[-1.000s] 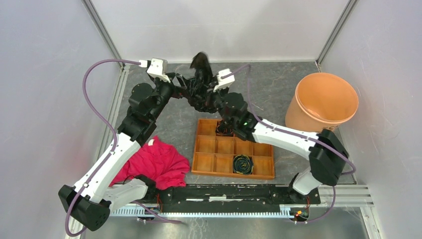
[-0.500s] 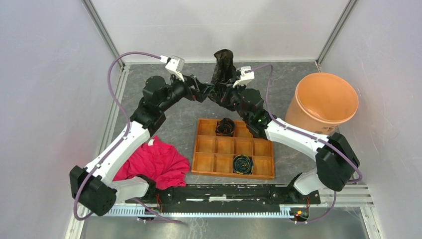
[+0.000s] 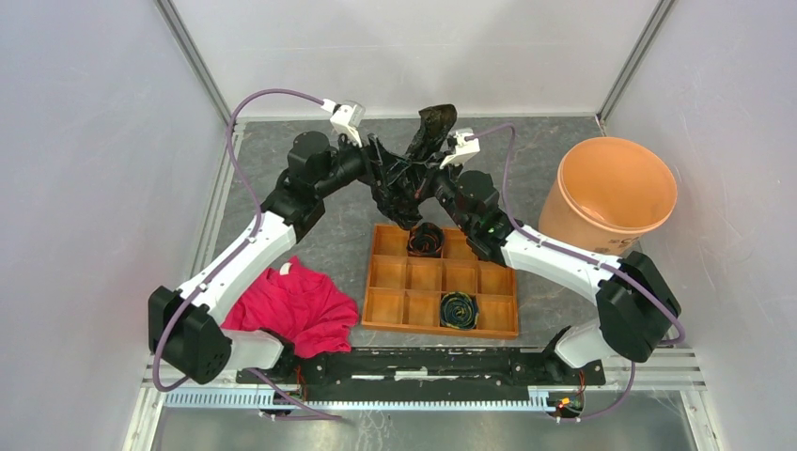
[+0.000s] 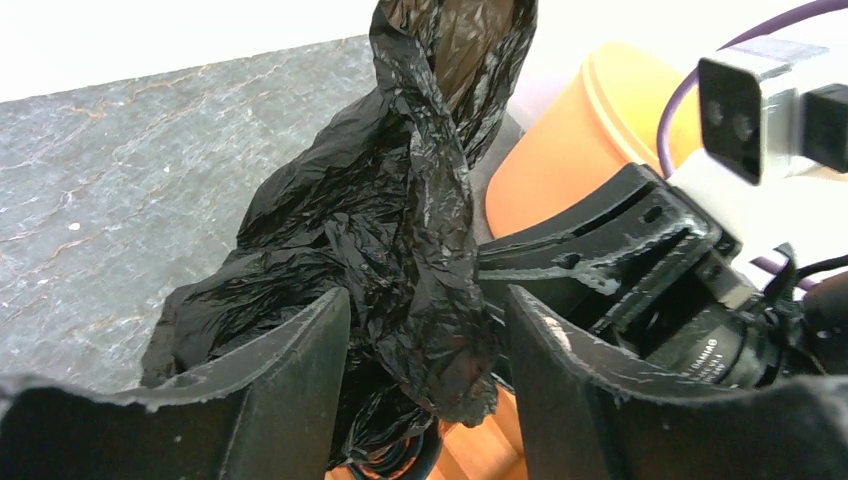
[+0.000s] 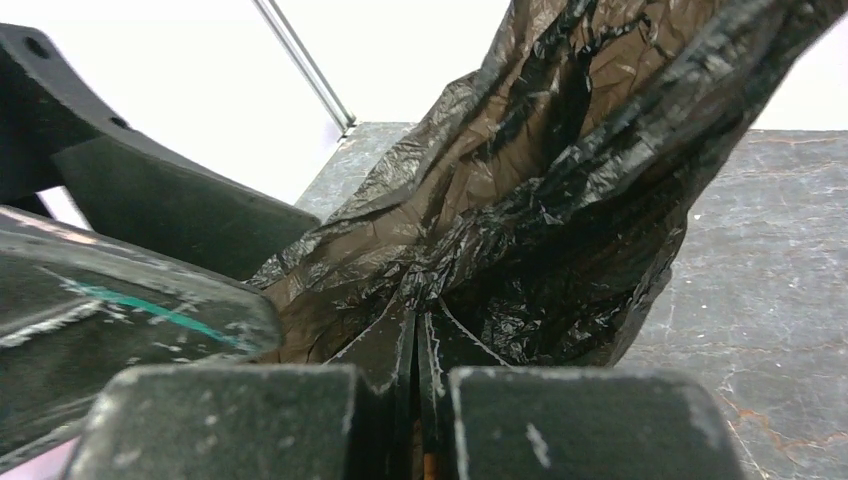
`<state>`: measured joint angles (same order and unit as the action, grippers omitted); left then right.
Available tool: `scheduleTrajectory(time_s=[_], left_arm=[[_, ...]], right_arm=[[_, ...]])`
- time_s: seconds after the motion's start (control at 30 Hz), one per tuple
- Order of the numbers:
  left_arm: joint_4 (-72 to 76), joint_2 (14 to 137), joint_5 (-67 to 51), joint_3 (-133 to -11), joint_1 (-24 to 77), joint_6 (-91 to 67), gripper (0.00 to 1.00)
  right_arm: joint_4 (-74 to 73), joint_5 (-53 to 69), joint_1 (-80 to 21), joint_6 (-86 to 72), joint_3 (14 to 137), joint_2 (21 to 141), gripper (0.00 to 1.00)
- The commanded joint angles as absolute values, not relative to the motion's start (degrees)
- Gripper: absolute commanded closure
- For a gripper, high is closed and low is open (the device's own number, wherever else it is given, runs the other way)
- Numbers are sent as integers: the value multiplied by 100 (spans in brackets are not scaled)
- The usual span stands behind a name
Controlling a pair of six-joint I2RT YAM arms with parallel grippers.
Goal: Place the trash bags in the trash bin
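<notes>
Both arms extend from their bases toward the far middle, where the 2 wrists meet nearly head-on. Left arm (image 3: pixel 235 272): forearm angled inward, wrist turned toward the right arm (image 3: pixel 554 263). Left gripper (image 4: pixel 428 300): jaws apart, fingers straddling the trash bag (image 4: pixel 400 230) without clamping it. Right gripper (image 5: pixel 416 335): fingers pressed together, pinching the bag's film between the tips. The 2 grippers sit just beside each other.

trash bag (image 3: pixel 435 122): thin glossy black film, crumpled and bunched, up off the table at far centre, one twisted end pointing upward | trash bin (image 3: pixel 564 224): round terracotta-orange bucket, upright, far right, apart from bag
</notes>
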<state>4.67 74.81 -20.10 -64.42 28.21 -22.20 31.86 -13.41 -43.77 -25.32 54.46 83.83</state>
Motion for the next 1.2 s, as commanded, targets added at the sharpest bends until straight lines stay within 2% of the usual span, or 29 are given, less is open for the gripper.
scheduleTrajectory(time_s=[0.0, 0.07, 0.13, 0.2, 0.33, 0.43, 0.67, 0.8, 0.83, 0.9, 1.17], left_arm=[[274, 7609, -2148, -6800, 2807, -2347, 32], [239, 7671, -2223, -6839, 2816, -2354, 30], [164, 7733, -2196, -6898, 2816, -2360, 35], [40, 7790, -2011, -6966, 2816, -2316, 47], [-298, 7725, -1642, -7038, 2814, -2146, 79], [-211, 7529, -1492, -6954, 2818, -2069, 96], [-20, 7245, -1429, -6776, 2818, -1993, 98], [-20, 7235, -1424, -6775, 2814, -1989, 98], [-20, 7238, -1435, -6776, 2816, -1999, 98], [-26, 7242, -1447, -6776, 2813, -2003, 98], [-24, 7221, -1375, -6764, 2814, -1958, 98]], right_arm=[[3542, -1190, -4403, -2694, 5418, 8210, 99], [3529, -1153, -4402, -2701, 5439, 8230, 99], [3525, -1097, -4412, -2707, 5432, 8231, 99], [3524, -1073, -4435, -2724, 5408, 8211, 99], [3577, -1022, -4485, -2847, 5295, 8186, 100], [3440, -1148, -4478, -2870, 5208, 8125, 92], [2337, -1442, -4420, -2457, 5330, 7787, 47], [1198, -1887, -4341, -2434, 5892, 7814, 16], [901, -1999, -4313, -2491, 6114, 7877, 12], [461, -2092, -4257, -2589, 6483, 7993, 8], [77, -2607, -4169, -1897, 6835, 7919, 6]])
